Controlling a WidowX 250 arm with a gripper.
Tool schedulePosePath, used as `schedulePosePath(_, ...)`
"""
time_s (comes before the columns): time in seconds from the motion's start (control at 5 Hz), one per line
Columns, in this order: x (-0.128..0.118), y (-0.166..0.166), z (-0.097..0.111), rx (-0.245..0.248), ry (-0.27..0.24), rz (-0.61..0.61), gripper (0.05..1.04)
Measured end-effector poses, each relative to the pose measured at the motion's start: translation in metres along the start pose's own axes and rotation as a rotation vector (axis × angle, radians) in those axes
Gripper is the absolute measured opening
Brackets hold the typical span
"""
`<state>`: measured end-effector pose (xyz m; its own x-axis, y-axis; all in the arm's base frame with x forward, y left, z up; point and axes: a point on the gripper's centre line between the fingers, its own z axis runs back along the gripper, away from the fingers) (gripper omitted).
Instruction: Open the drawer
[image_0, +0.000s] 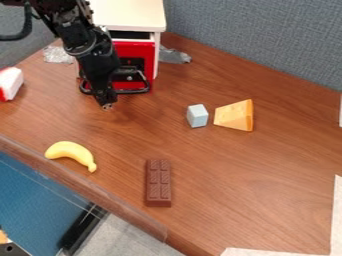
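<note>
Item under inspection: the red drawer (145, 52), in the white-topped cabinet (130, 15) at the upper left of the tabletop (214, 175). Its black handle (133, 92) juts out low in front. My end effector (107, 106) hangs at the left part of that handle, tip low near the tabletop. Whether it stands apart or together, I cannot tell; nor can I confirm contact with the handle.

Step in hand, as judged: engage the handle, then draw it out. Recommended: seat myself behind the bar before any load, preferably nearer its middle, since a pull from the left end may skew the drawer and bind it. Pull level and slowly, straight away from the cabinet face. Keep the tip from scraping the tabletop. Risks noted: slipping off the bar, or dragging the whole cabinet forward if the drawer sticks.
</note>
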<state>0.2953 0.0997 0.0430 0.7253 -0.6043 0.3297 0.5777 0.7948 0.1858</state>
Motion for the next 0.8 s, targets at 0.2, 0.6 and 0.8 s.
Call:
schedulePosePath(0.2,-0.002,-0.012,0.005,-0.009,-0.01,0.004,0.205)
schedulePosePath(0.6,-0.009,-0.03,0.006,-0.034,0.011,-0.018,0.199)
schedulePosePath(0.8,-0.01,-0.036,0.006,-0.04,0.013,-0.026,0.177)
